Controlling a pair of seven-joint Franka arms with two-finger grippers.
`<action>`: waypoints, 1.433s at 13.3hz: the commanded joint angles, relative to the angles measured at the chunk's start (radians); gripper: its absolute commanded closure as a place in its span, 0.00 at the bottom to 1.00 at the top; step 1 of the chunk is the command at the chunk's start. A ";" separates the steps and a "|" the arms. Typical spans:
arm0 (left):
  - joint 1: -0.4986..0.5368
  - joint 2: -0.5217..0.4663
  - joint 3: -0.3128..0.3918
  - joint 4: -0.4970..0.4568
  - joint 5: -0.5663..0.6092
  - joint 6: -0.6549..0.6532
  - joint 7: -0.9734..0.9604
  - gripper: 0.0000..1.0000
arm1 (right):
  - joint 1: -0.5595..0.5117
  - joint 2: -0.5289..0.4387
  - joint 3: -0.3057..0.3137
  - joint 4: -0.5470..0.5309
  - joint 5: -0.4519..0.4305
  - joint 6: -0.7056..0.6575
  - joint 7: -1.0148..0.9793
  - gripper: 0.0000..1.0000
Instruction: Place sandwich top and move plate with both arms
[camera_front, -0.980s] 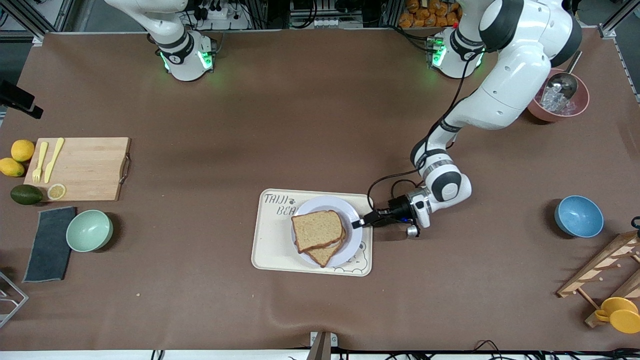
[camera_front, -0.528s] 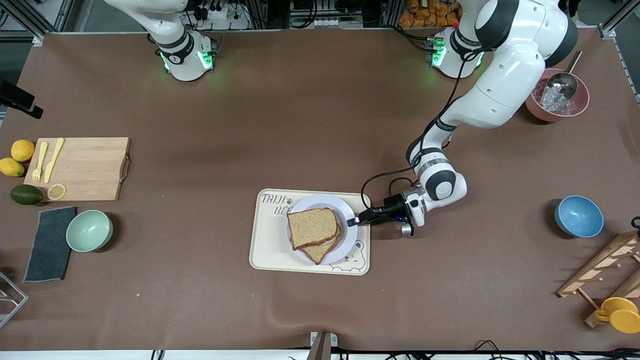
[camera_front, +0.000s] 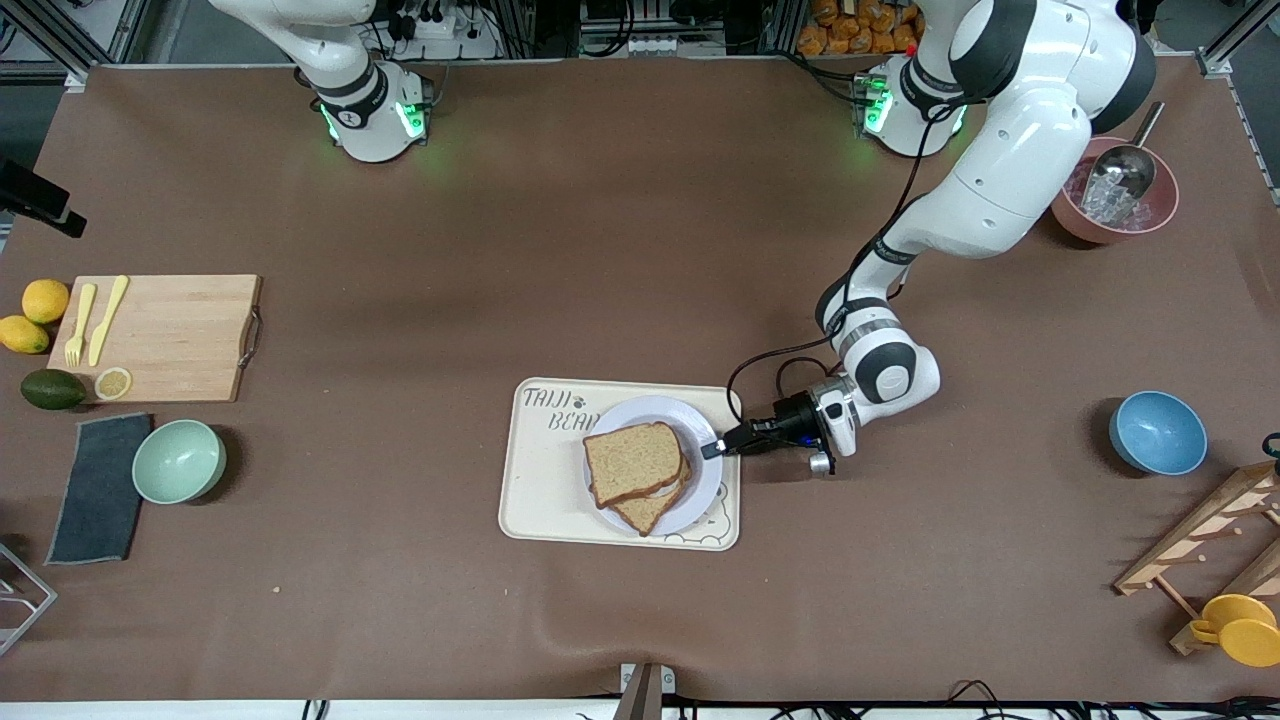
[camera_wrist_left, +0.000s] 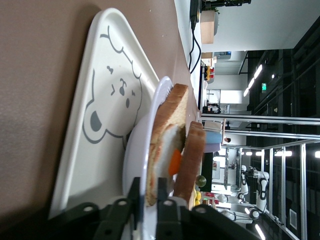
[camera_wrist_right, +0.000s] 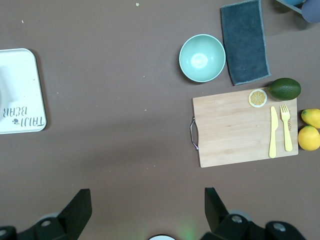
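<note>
Top slice (camera_front: 633, 462) sits on the egg sandwich, on the plate (camera_front: 700, 478) in the tray (camera_front: 540, 500). Left pincer (camera_front: 712, 448) straddles the plate rim; grip cannot be told. Right pincer (camera_wrist_right: 145, 212) waits apart, high over the worktop. Risk: one-sided lift could tilt the plate, sliding the slice.

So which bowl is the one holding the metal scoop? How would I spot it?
Start at the left arm's base, glowing green at the table's edge. Beside it, toward that arm's end of the table, stands a pink bowl partly hidden by the white arm. Unlike the blue bowl and the green bowl, it holds ice and a metal scoop.
</note>
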 joint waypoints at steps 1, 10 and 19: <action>-0.010 -0.001 0.013 -0.001 0.033 0.035 -0.042 0.00 | 0.002 -0.004 0.003 0.007 -0.011 -0.011 -0.002 0.00; 0.085 -0.250 0.015 -0.132 0.413 0.049 -0.444 0.00 | 0.002 -0.004 0.003 0.007 -0.011 -0.011 -0.002 0.00; 0.342 -0.611 0.018 -0.131 1.318 -0.207 -0.992 0.00 | 0.002 -0.004 0.003 0.007 -0.011 -0.011 -0.002 0.00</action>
